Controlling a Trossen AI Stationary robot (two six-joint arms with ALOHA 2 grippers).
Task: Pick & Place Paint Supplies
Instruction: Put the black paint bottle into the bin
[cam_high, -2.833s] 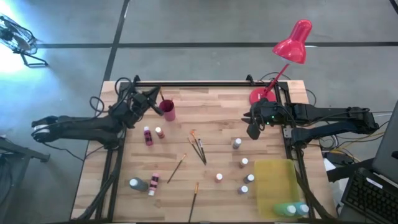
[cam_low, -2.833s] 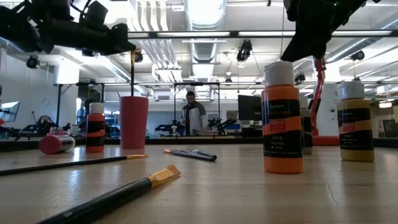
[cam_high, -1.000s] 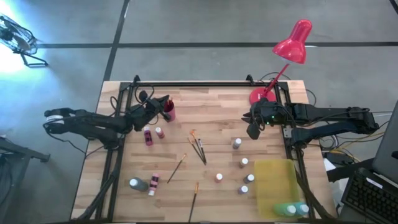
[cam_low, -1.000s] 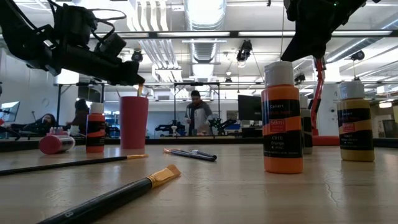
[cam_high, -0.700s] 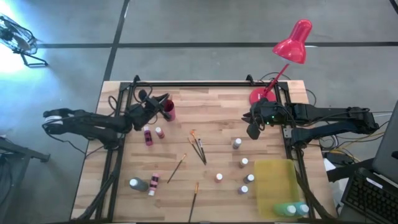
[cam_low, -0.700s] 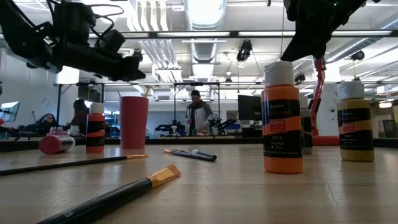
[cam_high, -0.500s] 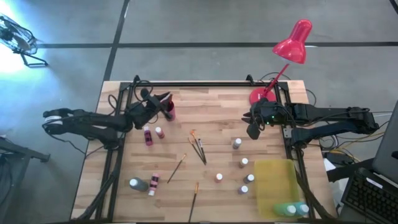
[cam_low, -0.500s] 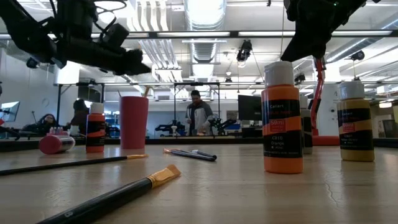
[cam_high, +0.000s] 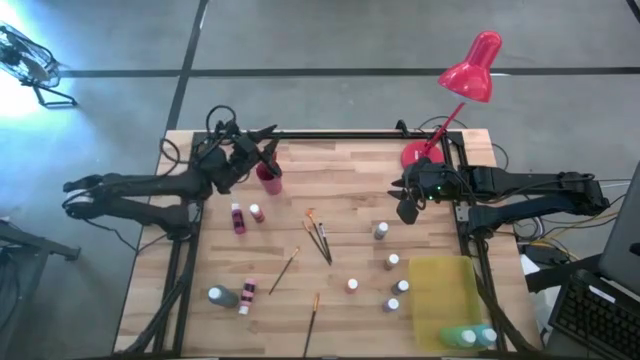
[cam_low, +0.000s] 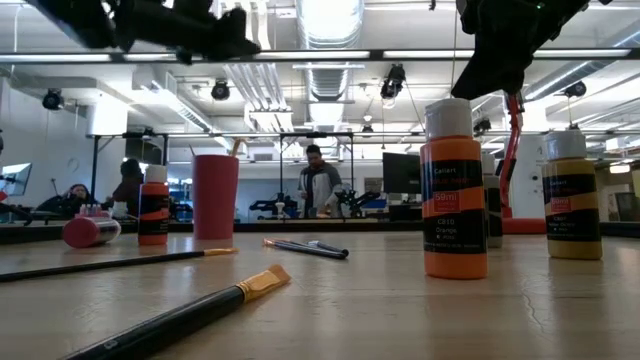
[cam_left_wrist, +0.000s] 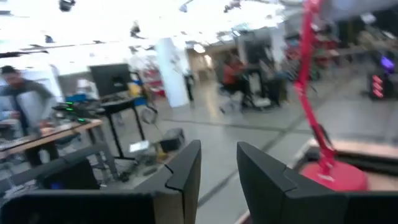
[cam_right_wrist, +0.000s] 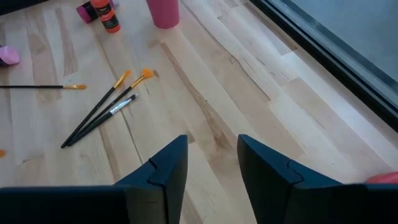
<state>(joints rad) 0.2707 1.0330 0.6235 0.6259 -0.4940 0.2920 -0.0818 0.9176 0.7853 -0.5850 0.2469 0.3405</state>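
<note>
Landmark: pink cup (cam_high: 269, 179), upright near the table's (cam_high: 340, 215) back edge on the left arm's side. Left gripper (cam_high: 265, 147) is raised just behind and above the cup, clear of it; in its wrist view the jaws stand part open with a narrow gap and nothing between them. Right gripper (cam_high: 407, 208) hangs well to the right of the cup, near the red lamp's base (cam_high: 415, 154); its wrist view shows the jaws part open over bare wood, empty. A brush tip pokes out of the cup (cam_low: 237, 148) in the low view. Just in front of the cup: a pink bottle (cam_high: 238, 219) and an orange bottle (cam_high: 256, 212). Farther front and right of the cup: three brushes (cam_high: 320, 238) lying bunched, then a single brush (cam_high: 285, 270) and another (cam_high: 312, 315). Several small white-capped bottles (cam_high: 390, 262) stand far right of the cup, beside the yellow tray (cam_high: 440, 290); green and blue bottles (cam_high: 468, 337) stand at the tray's front end
</note>
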